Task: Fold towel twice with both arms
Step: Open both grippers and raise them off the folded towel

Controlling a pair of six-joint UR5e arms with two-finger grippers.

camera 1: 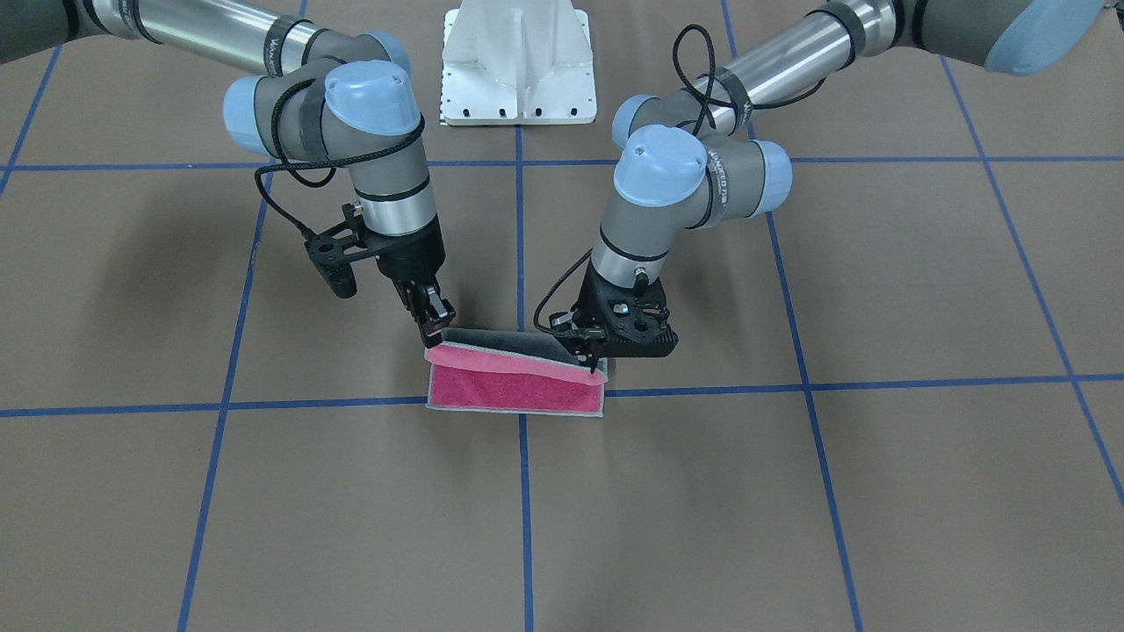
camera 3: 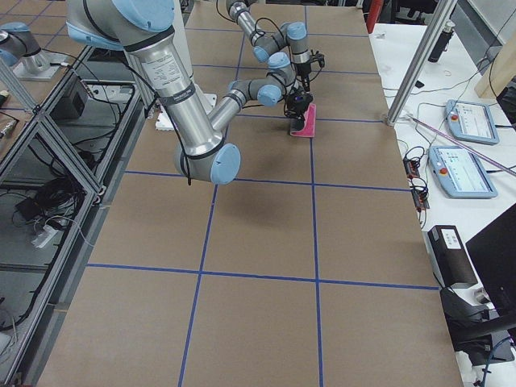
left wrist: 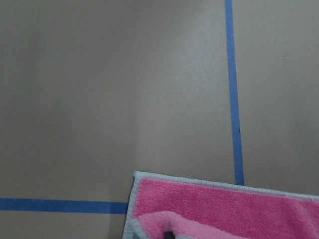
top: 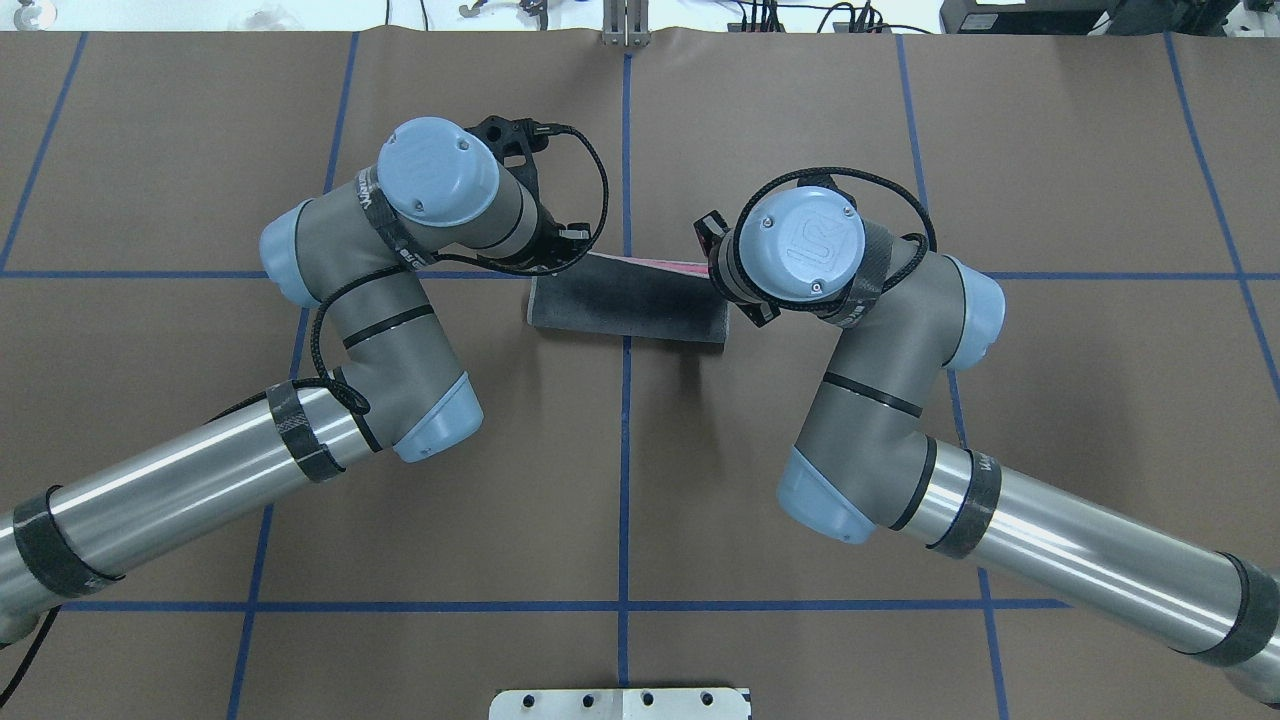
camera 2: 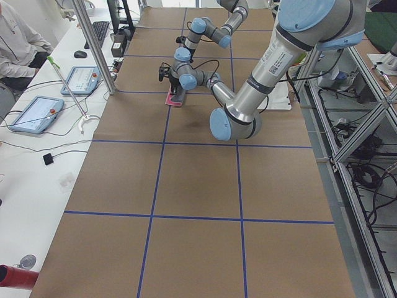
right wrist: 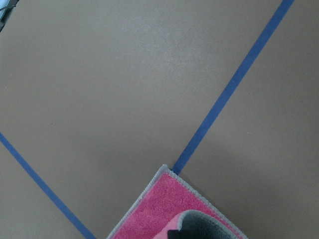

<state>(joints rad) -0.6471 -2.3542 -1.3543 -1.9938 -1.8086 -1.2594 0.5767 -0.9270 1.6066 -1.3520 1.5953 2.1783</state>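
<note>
The towel (camera 1: 518, 392) lies just below the middle of the front-facing view, across a blue tape line (camera 1: 307, 405) on the brown desk (camera 1: 790, 491). Its lower part rests flat with the pink face up. Its upper part is raised and bent over towards it, showing the dark grey face.

The right arm (camera 1: 369, 132) reaches down from the upper left of that view. Its right hand (camera 1: 435, 335) pinches the raised corner at the towel's left end. The left arm (camera 1: 694, 175) comes from the upper right. Its left hand (camera 1: 593, 362) pinches the raised corner at the right end.

In the overhead view, the towel sits between the two wrists. It shows mostly grey there, with a thin pink strip along its upper edge.
</note>
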